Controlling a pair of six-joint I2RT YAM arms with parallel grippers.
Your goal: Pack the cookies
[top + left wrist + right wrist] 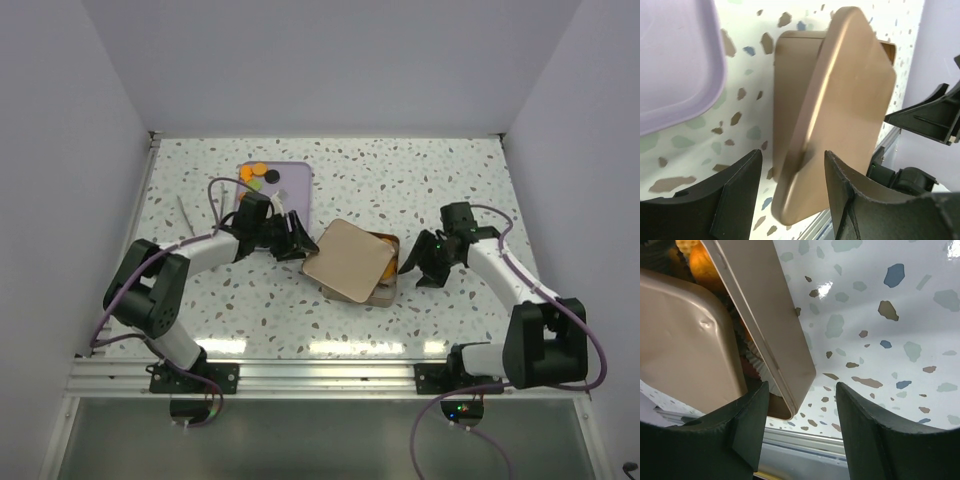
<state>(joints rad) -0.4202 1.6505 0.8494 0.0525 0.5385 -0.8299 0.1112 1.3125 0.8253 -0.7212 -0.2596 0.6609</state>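
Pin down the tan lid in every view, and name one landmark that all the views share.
Top external: the tan lid is at the centre, lying askew over the tin.
Left wrist: the lid is centre-right, tilted, leaning on the tin.
Right wrist: the lid is on the left, beside the tin's wall.
Shared landmark: the tin under the lid, seen in all three.

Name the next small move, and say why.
Probably move the right claw away from the tin, still open. Its fingers are open beside the tin, and the lid lies skewed and tilted over the tin, not seated.
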